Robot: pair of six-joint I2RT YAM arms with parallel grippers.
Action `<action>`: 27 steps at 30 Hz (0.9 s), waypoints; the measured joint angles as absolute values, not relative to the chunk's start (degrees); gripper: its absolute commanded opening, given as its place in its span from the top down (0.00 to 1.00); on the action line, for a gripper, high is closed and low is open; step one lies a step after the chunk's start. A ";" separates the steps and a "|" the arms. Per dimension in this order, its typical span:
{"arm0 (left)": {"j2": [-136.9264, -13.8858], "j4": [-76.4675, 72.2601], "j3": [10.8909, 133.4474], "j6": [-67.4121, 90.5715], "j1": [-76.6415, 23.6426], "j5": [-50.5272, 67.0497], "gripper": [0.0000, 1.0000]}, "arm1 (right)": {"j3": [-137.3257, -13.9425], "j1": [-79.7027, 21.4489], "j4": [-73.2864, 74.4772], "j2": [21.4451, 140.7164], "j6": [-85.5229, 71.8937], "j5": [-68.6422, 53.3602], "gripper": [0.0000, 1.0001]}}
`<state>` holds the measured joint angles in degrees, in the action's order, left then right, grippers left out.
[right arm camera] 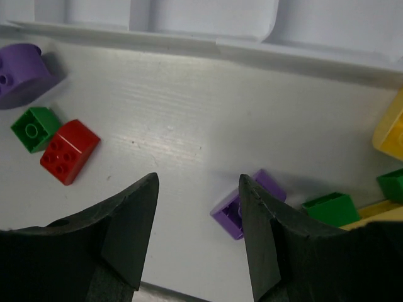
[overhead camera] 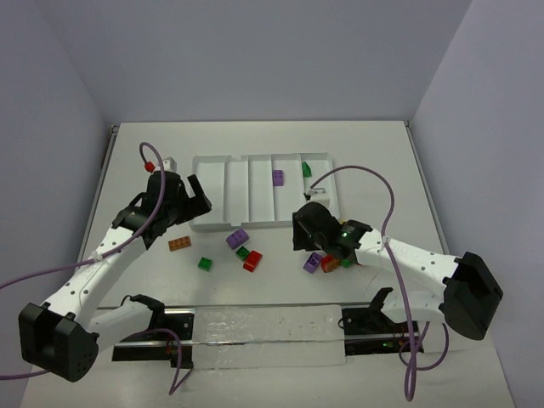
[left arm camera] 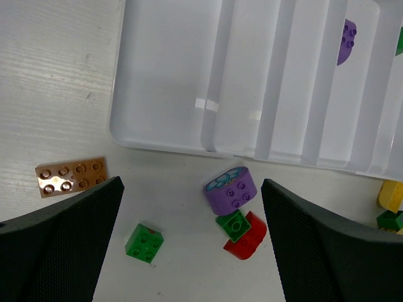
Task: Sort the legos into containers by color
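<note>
Top view: the white tray lies in the middle of the frame. A stored purple brick sits in its fourth compartment from the left, and a stored green brick in the rightmost one. The left gripper hangs over the tray's lower left corner. The right gripper hangs just below the tray's lower right corner. Below the tray, loose on the table, lie a brown plate, a lone green brick, a round purple brick, a small green brick and a red brick. A square purple brick lies by the right gripper.

Left wrist view: the left gripper is spread wide and grasps nothing. Beneath it on the table are the round purple brick, the small green brick touching the red brick, and the lone green brick. The brown plate lies at the left, and the tray fills the top.

Right wrist view: the right gripper is released, with its jaws apart and the square purple brick partly between them. The square purple brick lies just beside the right-hand finger, partly hidden by it. A yellow brick sits at the right edge, and the tray's rim crosses the top.
</note>
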<state>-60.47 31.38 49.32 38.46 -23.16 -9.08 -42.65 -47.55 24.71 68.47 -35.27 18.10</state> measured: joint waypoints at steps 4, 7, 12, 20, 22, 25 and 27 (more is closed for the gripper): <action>-60.55 31.15 49.32 38.66 -23.16 -9.08 0.01 | -40.05 -49.69 25.38 68.04 -38.17 17.31 0.38; -60.53 31.00 49.32 38.81 -23.16 -9.08 0.01 | -38.25 -50.11 25.32 68.32 -39.80 16.61 0.38; -60.52 30.97 49.30 39.02 -23.16 -9.08 0.01 | -36.06 -50.13 25.44 69.32 -41.90 16.40 0.38; -60.16 30.19 49.10 39.63 -23.16 -8.85 0.01 | -34.44 -50.13 26.95 69.54 -45.60 17.99 0.36; -60.18 30.18 49.10 39.67 -23.16 -8.70 0.01 | -34.44 -50.13 27.49 70.18 -46.02 18.65 0.30; -60.16 30.17 49.08 39.68 -23.16 -8.69 0.01 | -34.61 -50.13 27.48 70.74 -46.44 19.36 0.21; -60.13 30.17 48.99 39.70 -23.16 -8.68 0.01 | -34.66 -50.13 27.48 70.74 -46.71 19.68 0.19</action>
<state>-60.13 30.17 48.99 39.70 -23.16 -8.68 -34.66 -50.13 27.48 70.74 -46.71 19.68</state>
